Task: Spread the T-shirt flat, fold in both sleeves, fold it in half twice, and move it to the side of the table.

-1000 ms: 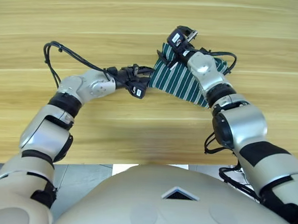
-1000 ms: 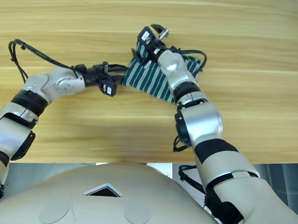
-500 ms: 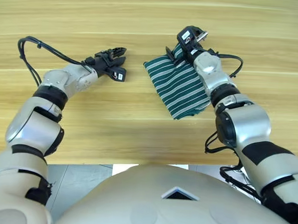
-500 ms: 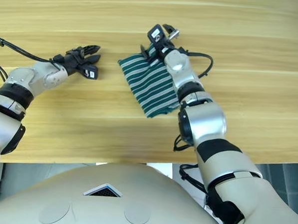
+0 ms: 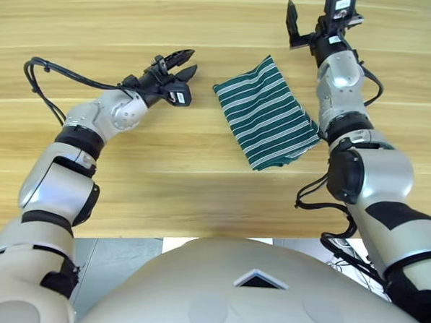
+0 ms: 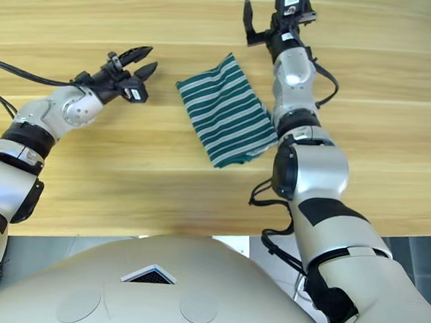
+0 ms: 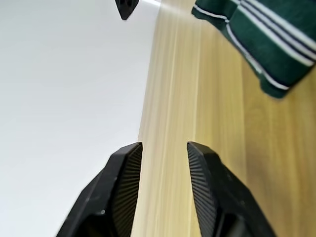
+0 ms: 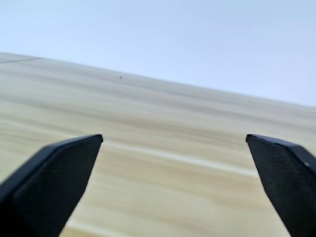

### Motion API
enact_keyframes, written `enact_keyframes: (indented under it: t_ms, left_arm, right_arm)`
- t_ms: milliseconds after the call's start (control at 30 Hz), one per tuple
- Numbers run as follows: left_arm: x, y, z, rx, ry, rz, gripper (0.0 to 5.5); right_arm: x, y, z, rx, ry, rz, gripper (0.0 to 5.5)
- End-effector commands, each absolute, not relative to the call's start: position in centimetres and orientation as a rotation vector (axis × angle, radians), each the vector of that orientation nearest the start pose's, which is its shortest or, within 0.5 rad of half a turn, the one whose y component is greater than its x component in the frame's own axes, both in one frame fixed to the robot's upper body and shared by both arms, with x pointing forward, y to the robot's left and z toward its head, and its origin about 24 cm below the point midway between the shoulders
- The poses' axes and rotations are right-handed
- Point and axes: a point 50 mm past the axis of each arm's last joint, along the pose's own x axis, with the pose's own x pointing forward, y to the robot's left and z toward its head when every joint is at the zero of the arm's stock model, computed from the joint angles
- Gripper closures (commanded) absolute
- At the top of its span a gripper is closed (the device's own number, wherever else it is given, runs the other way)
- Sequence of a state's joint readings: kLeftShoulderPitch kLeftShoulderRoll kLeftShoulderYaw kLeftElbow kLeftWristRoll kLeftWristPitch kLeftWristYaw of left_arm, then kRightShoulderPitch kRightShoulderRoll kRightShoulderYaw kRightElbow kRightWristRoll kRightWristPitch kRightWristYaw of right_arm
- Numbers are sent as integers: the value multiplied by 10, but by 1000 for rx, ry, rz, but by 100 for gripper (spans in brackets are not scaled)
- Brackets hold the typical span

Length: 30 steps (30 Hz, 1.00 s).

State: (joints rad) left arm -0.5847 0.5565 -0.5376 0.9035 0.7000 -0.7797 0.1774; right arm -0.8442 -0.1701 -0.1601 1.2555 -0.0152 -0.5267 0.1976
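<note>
The T-shirt (image 5: pixel 266 114), green with thin white stripes, lies folded into a small rectangle on the wooden table (image 5: pixel 199 189), slightly right of centre. My left gripper (image 5: pixel 181 63) hovers open a short way to its left, fingertips pointing toward it and holding nothing. In the left wrist view the left gripper (image 7: pixel 164 145) has a narrow gap between its fingers, and a corner of the T-shirt (image 7: pixel 266 39) lies ahead. My right gripper (image 5: pixel 313 23) is raised beyond the shirt's far right corner. The right gripper (image 8: pixel 173 138) stands wide open and empty over bare wood.
The table's front edge (image 5: pixel 161 238) runs close to my body, with grey floor below it. Bare wood stretches left of the left gripper, behind the shirt and to its right. A pale wall (image 8: pixel 158 34) rises past the table's far edge.
Both grippers were at the shirt a second ago. The left one drew away leftward, then the right one rose toward the far edge. The shirt now lies flat by itself.
</note>
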Motion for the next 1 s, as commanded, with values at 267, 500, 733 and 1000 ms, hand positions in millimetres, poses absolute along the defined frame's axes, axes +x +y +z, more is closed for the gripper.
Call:
enact_keyframes:
  t_ms: [267, 500, 733, 1000]
  left_arm:
    - [312, 169, 32, 1164, -351, -658, 382]
    - [311, 171, 24, 1161, -313, -629, 382]
    - [304, 176, 9, 1142, -252, -602, 382]
    - [294, 181, -10, 1102, -164, -572, 382]
  right_arm:
    - [308, -124, 30, -690, -241, 726, 14]
    - [288, -144, -20, -912, 12, 670, 14]
    - [252, -252, -33, -1075, 253, 472, 14]
    - [195, -368, 2, -1191, 462, 335, 14]
